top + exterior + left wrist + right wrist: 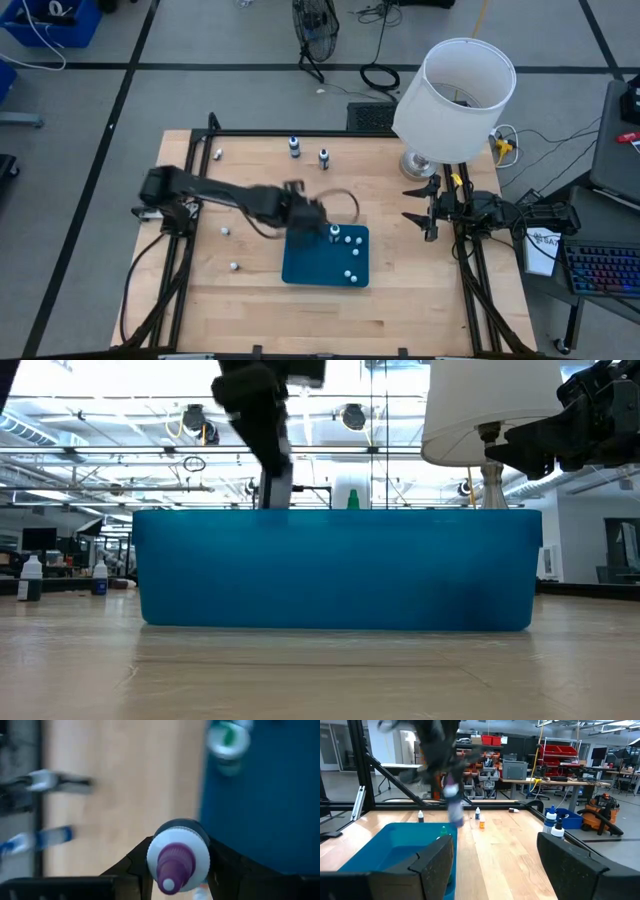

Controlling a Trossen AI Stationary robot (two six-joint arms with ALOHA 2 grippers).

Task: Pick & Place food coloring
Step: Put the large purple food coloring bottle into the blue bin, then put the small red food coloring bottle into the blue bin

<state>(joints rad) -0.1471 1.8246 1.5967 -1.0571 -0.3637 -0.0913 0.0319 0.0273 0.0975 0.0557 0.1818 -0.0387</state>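
Observation:
My left gripper (306, 222) is shut on a small food coloring bottle (177, 854) with a white cap and a purple tip. It hangs over the upper left edge of the blue tray (310, 262). Several other small bottles stand upright in the tray, among them a green-tipped one (228, 740). More bottles stand on the wood at the far side (293, 147) and near the left (225, 230). My right gripper (422, 208) waits open at the table's right edge, well away from the bottles. My left gripper pinches the bottle just below its white cap (150, 851) between its two fingers (227, 865). The fingers come from above, slanting down. The bottle hangs below them, roughly upright with its tip up, lifted clear of table and tray (454, 810).
A lamp with a white shade (455, 100) stands at the far right corner. Black frame rails (300, 133) run along the table's far and side edges. Bare wood lies in front of the tray and to its right.

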